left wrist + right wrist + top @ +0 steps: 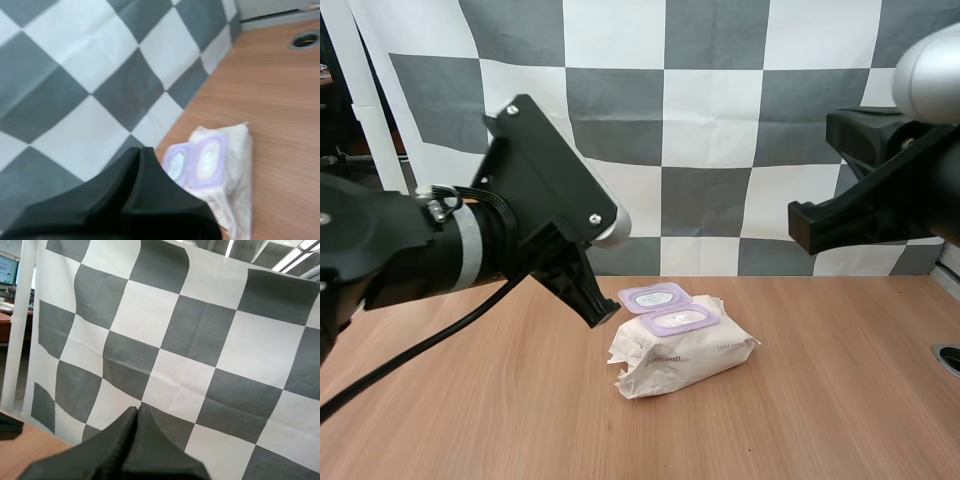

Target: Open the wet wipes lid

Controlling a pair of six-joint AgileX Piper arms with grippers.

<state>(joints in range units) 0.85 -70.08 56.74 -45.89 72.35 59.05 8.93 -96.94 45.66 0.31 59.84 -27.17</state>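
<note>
Across the light brown wooden table [840, 400], my left arm reaches down from the left. The left gripper [604, 312] has its two black fingers closed together into one dark wedge [139, 152] with nothing between them. Its tip hangs well above the level of the pack's lid; it does not touch it. My right gripper [804, 226] is held high over the right side of the table, well apart from the pack, with its fingers likewise pressed together on nothing [136, 411]. Near the middle of the table lies the white, crinkled soft pack of wet wipes [685, 355]. Its pale purple oval flip lid [655, 297] is folded back open beside the purple-rimmed opening [681, 319].
</note>
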